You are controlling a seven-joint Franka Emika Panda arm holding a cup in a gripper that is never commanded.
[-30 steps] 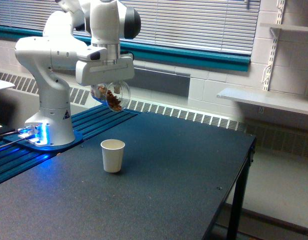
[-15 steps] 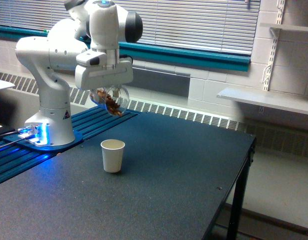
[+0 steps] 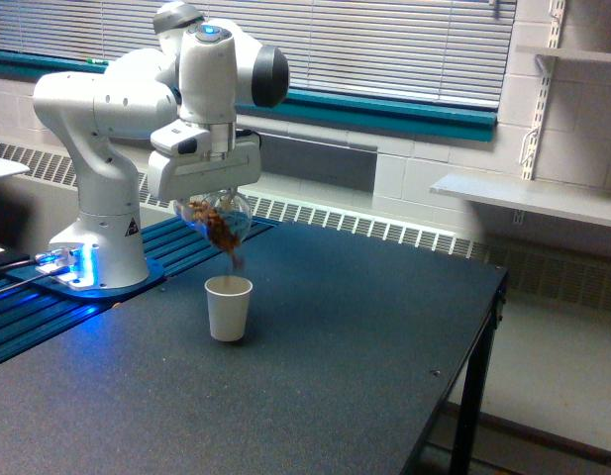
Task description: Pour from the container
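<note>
- The container (image 3: 218, 220) is the see-through cup with brown bits inside, and it hangs in the air just above the white paper cup (image 3: 229, 308), a little toward the exterior view's left of it.
- Nearest to us is the dark counter (image 3: 315, 396). The paper cup stands upright on it with its open mouth facing up.
- Right above the paper cup, a thin stream of brown bits (image 3: 236, 259) falls from the container's low edge toward the cup's mouth. I cannot tell if every bit lands inside.
- The container is tipped over. Its long axis leans, with the open end pointing down and toward the exterior view's right, at the paper cup.
- Above the container is the end effector (image 3: 208, 198). The container sits right under it and partly inside it. The end effector looks closed around the container, but its fingers are hidden behind the white housing.
- This is the key thing for the next move: the pouring edge must stay over the paper cup's mouth. I think a little more tipping would send more bits out, and a drift to either side could spill them on the counter.
- Farther behind the paper cup is the robot's white base (image 3: 97, 237), with a blue light low down.
- Farthest behind the paper cup are the window blinds (image 3: 384, 49) and a wall shelf (image 3: 528, 196).
</note>
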